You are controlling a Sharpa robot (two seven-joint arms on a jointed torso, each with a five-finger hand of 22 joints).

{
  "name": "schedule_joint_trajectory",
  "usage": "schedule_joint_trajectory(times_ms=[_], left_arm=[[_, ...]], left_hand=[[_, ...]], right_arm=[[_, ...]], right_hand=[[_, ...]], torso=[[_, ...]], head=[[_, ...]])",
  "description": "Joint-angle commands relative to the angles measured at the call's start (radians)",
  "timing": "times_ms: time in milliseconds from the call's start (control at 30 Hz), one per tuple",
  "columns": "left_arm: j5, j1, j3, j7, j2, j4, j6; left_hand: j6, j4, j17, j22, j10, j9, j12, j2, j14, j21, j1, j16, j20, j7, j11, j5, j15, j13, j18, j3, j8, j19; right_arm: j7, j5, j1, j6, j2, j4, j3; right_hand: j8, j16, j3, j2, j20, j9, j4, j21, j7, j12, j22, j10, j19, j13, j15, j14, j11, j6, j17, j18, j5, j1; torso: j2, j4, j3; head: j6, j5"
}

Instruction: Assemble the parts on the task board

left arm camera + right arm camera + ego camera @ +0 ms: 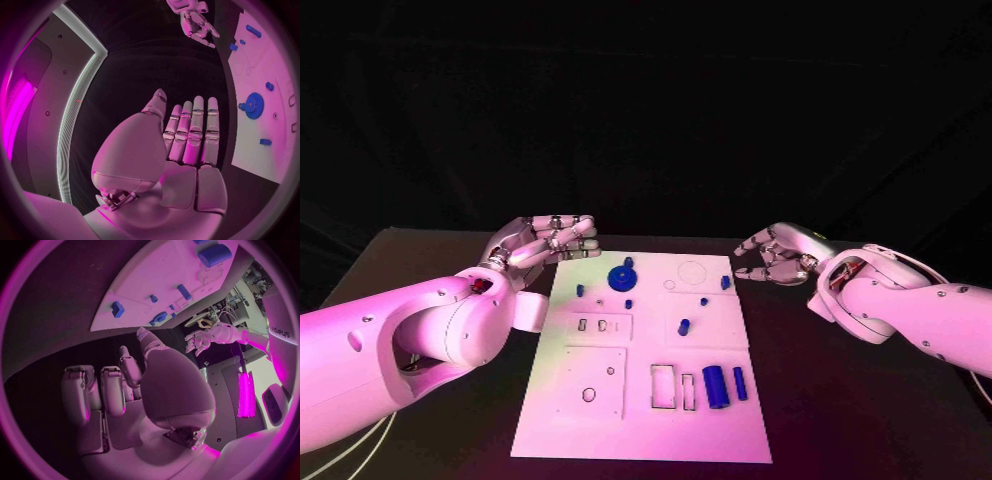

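Writing: I can read none on the board or the parts.
My left hand (545, 240): fingers apart, holding nothing, over the black table (430, 260) just off the board's far left corner.
My right hand (776, 258): fingers loosely curled, apart, holding nothing, just off the board's far right edge.
Board (718, 425): white, between my hands.
Gear (623, 279): nearer my left hand.
Big cylinder (715, 386): near end, well apart from both hands.

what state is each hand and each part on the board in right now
left hand: empty, fingers apart, beside the board's far left corner
right hand: empty, fingers curled, off the board's right edge
task board: flat on the table
blue gear: on the board
large blue cylinder: lying on the board
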Motion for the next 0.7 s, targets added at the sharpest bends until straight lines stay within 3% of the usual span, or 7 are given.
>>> schedule_joint_trajectory(times_ms=[33,200,333,700], left_arm=[[-0.004,0.001,0.001,0.007,0.004,0.001,0.014],[-0.004,0.001,0.001,0.007,0.005,-0.001,0.015],[-0.004,0.001,0.001,0.007,0.006,-0.003,0.015],[-0.004,0.001,0.001,0.007,0.007,-0.005,0.016]], left_hand=[[-0.001,-0.004,0.002,-0.001,-0.002,-0.001,-0.005,0.005,-0.003,-0.007,0.001,-0.005,0.005,0.003,0.003,0.003,0.006,-0.001,0.014,0.000,-0.004,0.000],[0.000,-0.005,0.002,-0.001,-0.001,-0.001,-0.006,0.005,-0.003,-0.007,0.002,-0.005,0.005,0.003,0.003,0.003,0.006,-0.001,0.014,0.000,-0.004,0.001],[0.000,-0.005,0.002,-0.001,-0.001,-0.001,-0.006,0.005,-0.003,-0.007,0.002,-0.005,0.005,0.003,0.003,0.003,0.006,-0.001,0.014,0.000,-0.004,0.001],[0.000,-0.005,0.002,-0.001,-0.001,-0.001,-0.006,0.005,-0.003,-0.007,0.002,-0.005,0.005,0.003,0.003,0.003,0.006,-0.001,0.014,0.000,-0.004,0.001]], right_arm=[[0.069,0.060,-0.015,0.028,-0.003,-0.022,0.000],[0.068,0.063,-0.036,0.030,0.014,-0.059,0.000],[0.064,0.062,-0.045,0.032,0.036,-0.087,0.000],[0.044,0.029,-0.063,0.022,0.094,-0.153,-0.002]], right_hand=[[-0.005,-0.006,-0.001,-0.004,0.000,0.000,-0.006,-0.004,-0.001,-0.005,0.199,-0.010,0.049,-0.002,-0.003,0.069,0.000,0.001,0.113,0.000,-0.004,0.010],[-0.006,-0.005,-0.001,-0.006,0.000,-0.001,-0.008,-0.004,0.000,-0.007,0.199,-0.012,0.049,-0.004,-0.003,0.070,0.000,-0.002,0.114,0.000,-0.007,0.013],[-0.006,-0.005,-0.001,-0.006,0.000,-0.001,-0.008,-0.004,0.000,-0.007,0.199,-0.012,0.049,-0.004,-0.003,0.070,0.000,-0.002,0.114,0.000,-0.007,0.013],[-0.006,-0.004,0.002,-0.001,0.000,-0.002,-0.008,-0.002,0.001,-0.002,0.202,-0.007,0.051,0.001,-0.002,0.071,0.000,-0.004,0.119,-0.001,-0.008,0.015]], torso=[[0.001,-0.0031,0.0041],[0.002,-0.0035,0.0061],[0.002,-0.0034,0.0039],[0.001,-0.0045,0.0039]], head=[[-0.003,-0.005],[-0.005,-0.002],[-0.007,-0.002],[-0.014,0.001]])
